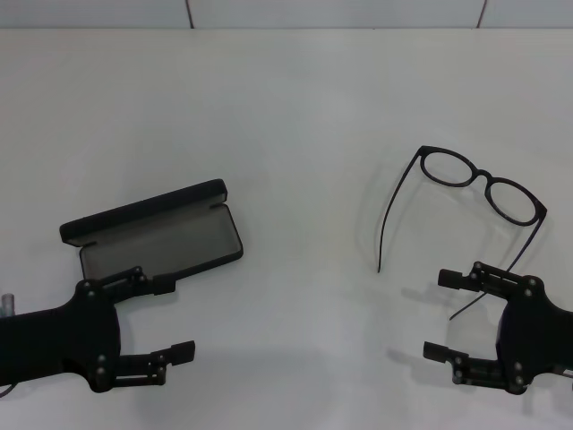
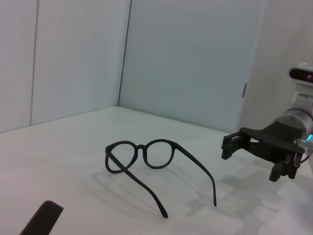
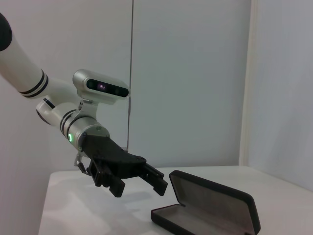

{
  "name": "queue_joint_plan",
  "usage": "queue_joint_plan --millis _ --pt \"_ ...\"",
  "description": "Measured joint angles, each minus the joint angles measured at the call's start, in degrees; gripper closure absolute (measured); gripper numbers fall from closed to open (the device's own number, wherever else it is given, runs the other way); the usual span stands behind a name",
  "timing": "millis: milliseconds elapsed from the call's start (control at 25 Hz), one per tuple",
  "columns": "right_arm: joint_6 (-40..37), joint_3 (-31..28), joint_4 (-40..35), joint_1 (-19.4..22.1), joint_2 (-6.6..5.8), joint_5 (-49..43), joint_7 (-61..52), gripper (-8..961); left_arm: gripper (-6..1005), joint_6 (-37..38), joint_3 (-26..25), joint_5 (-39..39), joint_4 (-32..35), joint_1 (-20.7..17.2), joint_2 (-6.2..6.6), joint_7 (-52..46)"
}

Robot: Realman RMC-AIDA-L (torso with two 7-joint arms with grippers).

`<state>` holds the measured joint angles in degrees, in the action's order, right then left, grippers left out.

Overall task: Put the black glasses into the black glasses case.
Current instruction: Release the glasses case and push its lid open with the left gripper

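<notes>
The black glasses (image 1: 483, 184) lie unfolded on the white table at the right, lenses away from me, temple arms pointing toward the near edge; they also show in the left wrist view (image 2: 146, 156). The black glasses case (image 1: 157, 235) lies open at the left, its grey lining showing and its lid standing behind; the right wrist view shows the case (image 3: 208, 205) too. My left gripper (image 1: 170, 313) hovers open just in front of the case. My right gripper (image 1: 434, 313) is open near the table's front right, beside the nearer temple tip.
The white table (image 1: 286, 107) stretches back to a pale wall. Bare surface lies between the case and the glasses. The left gripper (image 3: 142, 178) appears in the right wrist view, the right gripper (image 2: 249, 152) in the left wrist view.
</notes>
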<state>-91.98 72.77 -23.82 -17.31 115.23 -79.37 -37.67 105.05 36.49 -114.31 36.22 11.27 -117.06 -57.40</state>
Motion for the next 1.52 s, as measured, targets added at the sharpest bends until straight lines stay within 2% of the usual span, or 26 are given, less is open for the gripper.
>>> queue_joint_plan --millis 360,640,680,840,880,1000,1040,1160,1360,1520 --pt "0.0 0.0 0.0 0.0 0.00 0.0 0.0 172 114 0.0 -0.1 -0.1 0.0 0.0 -0.17 -2.0" --pt "-0.1 0.0 0.0 0.0 0.08 0.1 -0.1 171 114 3.4 -0.1 2.2 0.4 1.6 0.68 -15.5" --pt "-0.2 0.0 0.0 0.0 0.08 0.1 -0.1 171 114 4.7 -0.1 3.2 1.0 2.5 1.32 -20.7" --pt "-0.5 0.0 0.0 0.0 0.09 0.1 -0.1 171 115 5.0 -0.1 4.2 2.9 3.6 2.14 -27.1" --pt "-0.5 0.0 0.0 0.0 0.09 0.1 -0.1 171 115 5.0 0.1 4.1 7.6 4.7 2.42 -32.8" --pt "-0.5 0.0 0.1 0.0 0.09 0.1 -0.1 172 120 5.0 0.2 3.7 10.4 5.1 2.42 -34.6" --pt "-0.5 0.1 0.1 0.0 0.09 0.1 -0.1 172 122 4.9 0.4 1.7 16.9 6.3 2.38 -37.4" --pt "-0.1 0.3 0.7 -0.2 0.13 0.1 -0.2 172 128 4.3 0.0 -1.0 21.8 8.5 2.51 -39.0" --pt "-0.1 0.3 1.5 -0.6 0.18 0.0 -0.2 171 137 3.2 -0.1 -9.4 26.9 14.2 3.56 -40.2" --pt "-0.1 0.4 1.5 -0.6 0.18 0.0 -0.2 172 144 1.5 0.8 -16.9 29.2 17.7 3.31 -39.9"
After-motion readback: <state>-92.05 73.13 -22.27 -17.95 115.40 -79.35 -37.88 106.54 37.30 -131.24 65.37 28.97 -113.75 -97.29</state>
